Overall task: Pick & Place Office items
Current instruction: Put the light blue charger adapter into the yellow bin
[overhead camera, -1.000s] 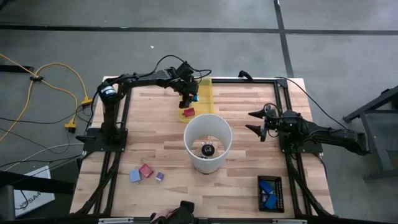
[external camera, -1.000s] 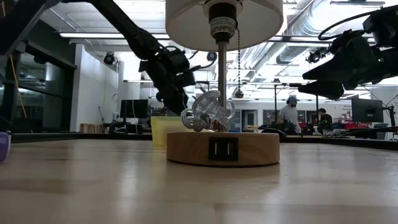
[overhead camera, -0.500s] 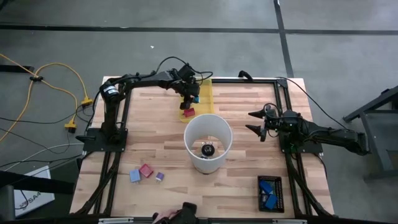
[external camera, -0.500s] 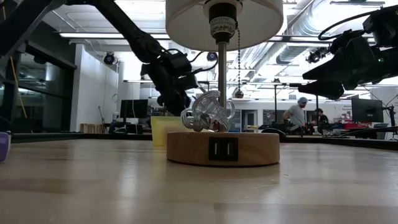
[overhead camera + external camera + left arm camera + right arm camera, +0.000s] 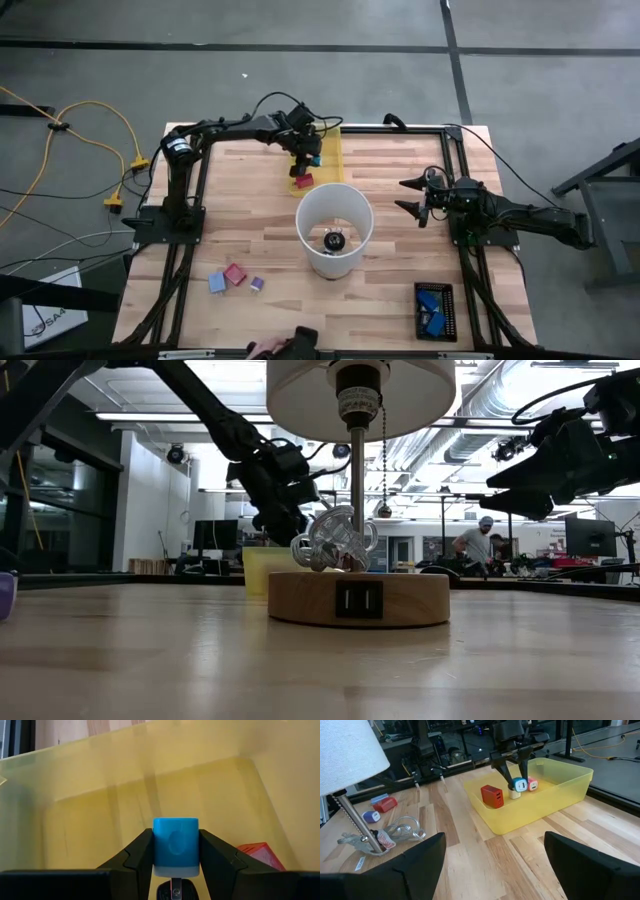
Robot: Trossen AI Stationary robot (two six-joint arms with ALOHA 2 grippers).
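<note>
Left gripper (image 5: 175,851) pinches a cyan block (image 5: 175,845) between both fingers, hanging over the yellow tray (image 5: 333,160) beside a red block (image 5: 492,796), while right gripper (image 5: 410,196) waits at the table's right side, fingers spread, holding nothing.

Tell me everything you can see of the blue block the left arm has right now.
The blue block is small and boxy with rounded edges, glossy cyan plastic by its look, with a pale band at one end and a white face in the right wrist view. The left end effector grips it by two opposite sides, over the yellow tray. Whether it touches the tray floor is unclear.
</note>
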